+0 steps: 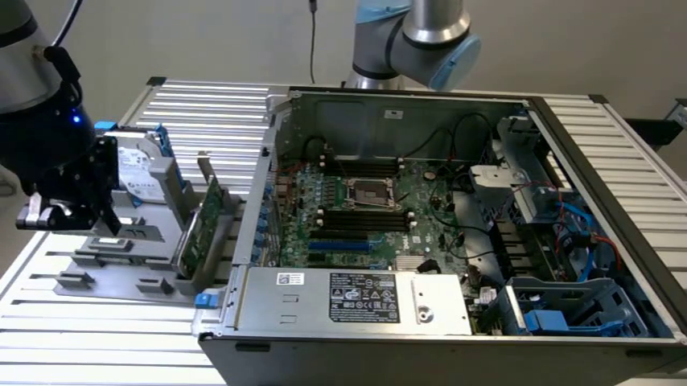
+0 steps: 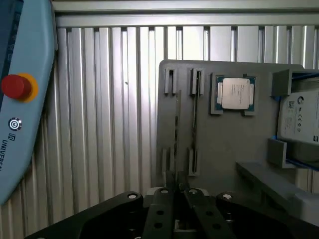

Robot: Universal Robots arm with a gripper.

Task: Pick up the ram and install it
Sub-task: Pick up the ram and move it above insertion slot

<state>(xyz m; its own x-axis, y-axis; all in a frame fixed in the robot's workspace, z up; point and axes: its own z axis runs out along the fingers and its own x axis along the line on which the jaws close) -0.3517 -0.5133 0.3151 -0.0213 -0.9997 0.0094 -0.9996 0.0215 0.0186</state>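
In the exterior view, the black robot gripper (image 1: 80,215) was held just above the flat grey plastic tray (image 1: 108,283), beside the open metal computer box (image 1: 365,121). In the wrist view, the long, thin, dark-edged ram stick (image 2: 176,129) was held in the gripper, clear of the tray. The gripper (image 2: 178,195) held it near its middle. It was clenched on the stick.
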